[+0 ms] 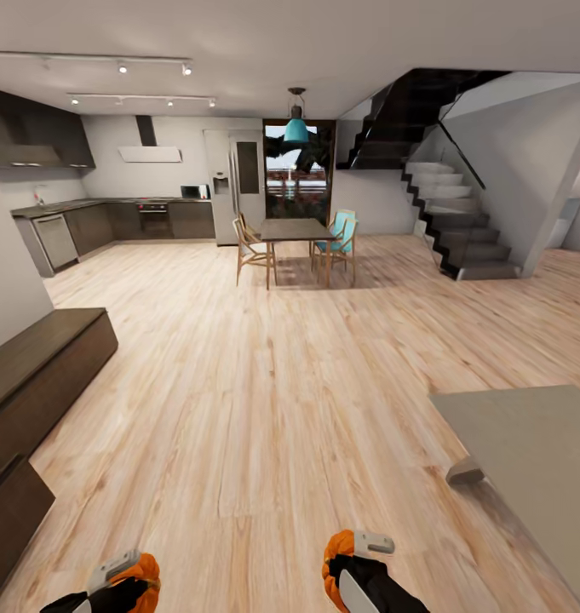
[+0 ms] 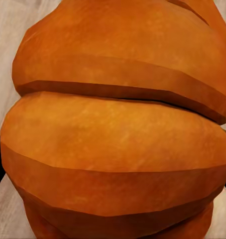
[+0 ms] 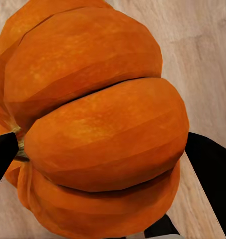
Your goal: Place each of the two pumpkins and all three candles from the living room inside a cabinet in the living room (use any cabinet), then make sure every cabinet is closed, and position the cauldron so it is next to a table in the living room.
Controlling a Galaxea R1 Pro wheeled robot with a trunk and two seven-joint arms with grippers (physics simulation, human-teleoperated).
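Open-plan room, plank floor [image 1: 264, 400]; dark low cabinet [image 1: 34, 383] along the left wall, fronts apparently closed, contents unseen. Left gripper [image 1: 123, 583] clamped on a pumpkin [image 2: 113, 134]; right gripper [image 1: 353, 566] clamped on the second pumpkin [image 3: 98, 129]. Best to roll left to the cabinet, loads low and steady.

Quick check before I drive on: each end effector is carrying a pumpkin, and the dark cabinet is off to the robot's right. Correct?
Not quite. The cabinet is on the robot's left, along the wall, as the head view shows; the grey table is what sits on the right. The rest stands: the left end effector holds a pumpkin and the right end effector holds the other pumpkin.
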